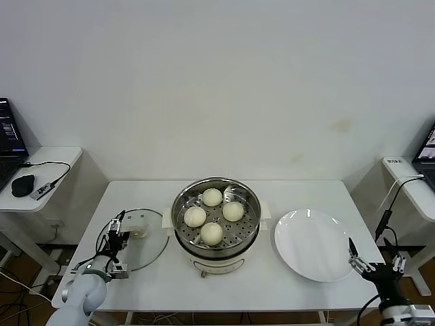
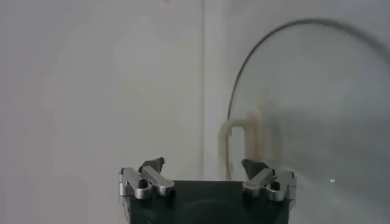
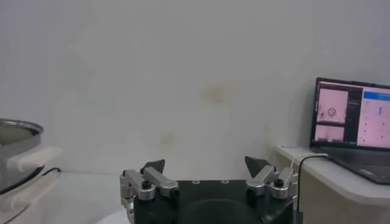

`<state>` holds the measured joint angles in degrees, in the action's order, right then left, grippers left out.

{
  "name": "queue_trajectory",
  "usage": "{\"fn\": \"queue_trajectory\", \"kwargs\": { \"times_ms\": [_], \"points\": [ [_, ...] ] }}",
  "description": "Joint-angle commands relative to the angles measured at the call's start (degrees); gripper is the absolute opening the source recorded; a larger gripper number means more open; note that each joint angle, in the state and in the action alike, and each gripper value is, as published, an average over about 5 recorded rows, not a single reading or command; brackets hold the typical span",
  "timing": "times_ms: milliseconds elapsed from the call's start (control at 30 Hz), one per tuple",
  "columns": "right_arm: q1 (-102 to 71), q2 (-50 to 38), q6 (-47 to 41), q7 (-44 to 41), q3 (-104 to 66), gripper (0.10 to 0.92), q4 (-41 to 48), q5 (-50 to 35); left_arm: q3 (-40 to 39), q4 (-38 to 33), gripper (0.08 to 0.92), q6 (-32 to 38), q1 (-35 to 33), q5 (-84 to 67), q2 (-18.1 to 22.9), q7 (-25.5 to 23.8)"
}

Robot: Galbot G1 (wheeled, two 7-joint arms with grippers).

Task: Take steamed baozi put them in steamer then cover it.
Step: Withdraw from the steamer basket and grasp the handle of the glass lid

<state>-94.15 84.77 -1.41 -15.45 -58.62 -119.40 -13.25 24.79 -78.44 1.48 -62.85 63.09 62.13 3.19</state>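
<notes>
Left gripper [image 1: 117, 239]: at the near left of the table, over the near left edge of the cover; jaws spread wide, nothing between them. In the left wrist view [image 2: 203, 169] the two fingertips stand well apart, pointing at the cover's handle.
Right gripper [image 1: 360, 261]: at the near right corner of the table, just beside the near right rim of the plate; jaws spread wide and empty. In the right wrist view [image 3: 206, 165] the fingertips stand well apart with only the wall behind them.
Cover [image 1: 151, 246]: clear glass lid lying flat on the table, left of the steamer, its right edge just beside the steamer's base. Its cream-white handle [image 1: 136, 223] sits at the centre, just beyond the left gripper.
Steamer [image 1: 250, 204]: shiny steel pot on a white base at the middle of the table, uncovered, perforated tray showing inside.
Steamed baozi [image 1: 212, 197]: four buns inside the steamer on the tray, one at the far side, one left [image 1: 195, 216], one right [image 1: 233, 211], one near [image 1: 211, 233]; close together, whether they touch cannot be told.
Plate [image 1: 309, 244]: flat white plate right of the steamer, nothing on it.
Table [image 1: 224, 288]: white, carrying cover, steamer and plate.
Side desks: laptop [image 1: 8, 139] and mouse [image 1: 23, 184] on the far left desk; a second laptop [image 3: 352, 120] on the right desk.
</notes>
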Motion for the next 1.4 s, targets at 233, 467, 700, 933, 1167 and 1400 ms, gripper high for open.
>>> {"fn": "queue_trajectory", "kwargs": {
  "times_ms": [233,467,700,933,1167,1400],
  "points": [
    [-0.39,0.20,0.18,-0.23,0.06,0.823,0.25,0.10,-0.98,3.86,0.823,-0.15,3.98,0.66,0.79,0.29],
    [-0.13,0.29,0.13,-0.31,0.17,0.823,0.70,0.14,-1.09,4.07,0.823,-0.25,4.29,-0.24,0.74,0.36],
    [-0.17,0.31,0.12,-0.44,-0.04,0.823,0.71,0.12,-1.13,5.31,0.814,-0.08,4.28,-1.12,1.58,0.84],
    [-0.07,0.26,0.26,-0.46,-0.12,0.823,0.89,0.03,-1.14,6.36,0.637,-0.23,4.06,0.82,2.14,2.95],
    [0.04,0.14,0.34,-0.47,-0.11,0.823,0.78,-0.09,-0.63,5.60,0.438,0.34,2.72,0.86,2.48,5.32],
    [-0.07,0.05,0.53,-0.46,0.22,0.823,0.57,0.04,1.29,0.51,0.239,1.23,0.14,0.64,2.53,9.35]
  ]
}}
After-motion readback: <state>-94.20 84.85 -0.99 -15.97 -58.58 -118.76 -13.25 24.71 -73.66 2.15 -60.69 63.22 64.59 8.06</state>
